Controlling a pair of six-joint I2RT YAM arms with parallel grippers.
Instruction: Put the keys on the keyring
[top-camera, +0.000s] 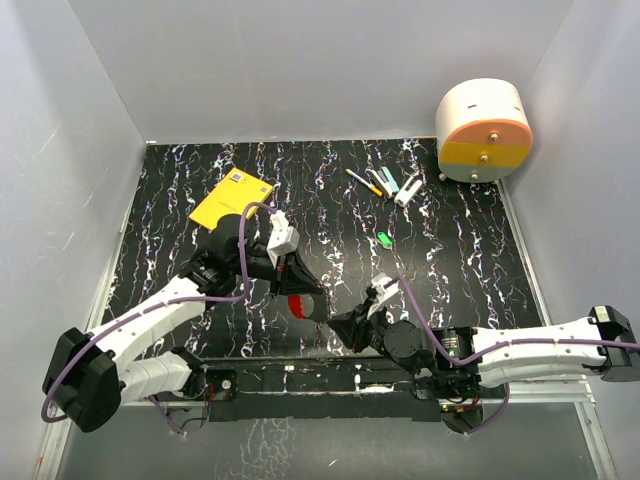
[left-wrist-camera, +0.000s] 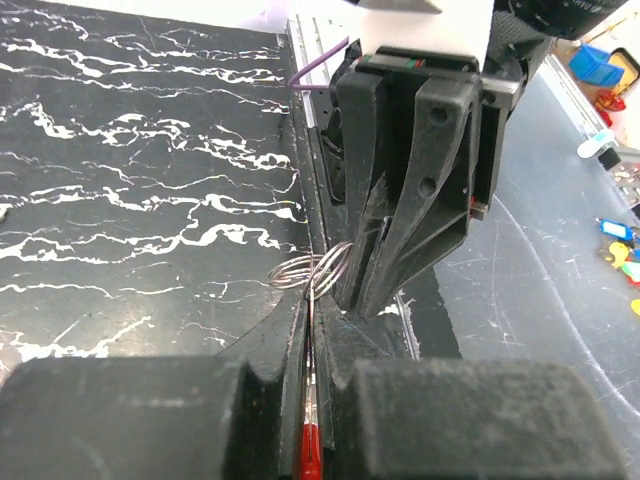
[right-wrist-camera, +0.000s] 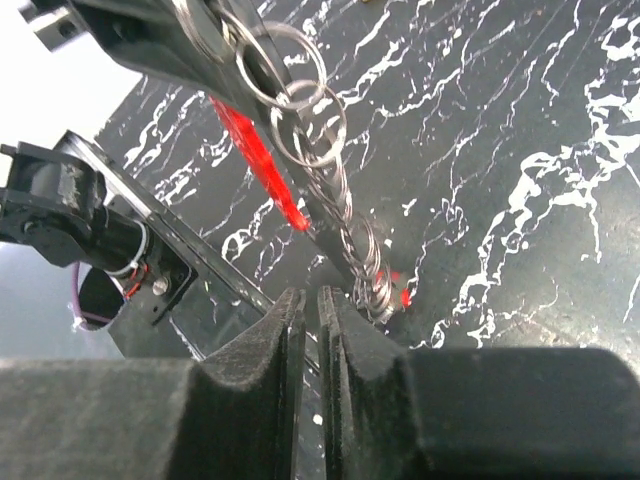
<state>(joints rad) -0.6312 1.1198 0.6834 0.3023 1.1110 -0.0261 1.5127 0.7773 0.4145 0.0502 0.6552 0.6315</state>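
Observation:
My left gripper (top-camera: 298, 288) is shut on a red-headed key (top-camera: 302, 305), held above the near middle of the black marbled table (top-camera: 450, 270). In the left wrist view the key's red head (left-wrist-camera: 311, 450) sits deep between the jaws. Its thin blade runs up to the silver keyring (left-wrist-camera: 310, 272) at my left gripper's tips (left-wrist-camera: 314, 318). My right gripper (left-wrist-camera: 356, 298) faces it, tips right beside the ring. In the right wrist view a chain of rings (right-wrist-camera: 318, 140) hangs beside the red key (right-wrist-camera: 255, 160). My right gripper (right-wrist-camera: 312, 295) shows a narrow empty gap, with the lowest rings just past its tips.
A yellow box (top-camera: 232, 200) lies at the back left. Pens and markers (top-camera: 385, 183) and a small green piece (top-camera: 384, 239) lie at the back right. A white-and-orange round unit (top-camera: 483, 130) stands in the far right corner. The table's metal rail (top-camera: 300, 362) runs just below both grippers.

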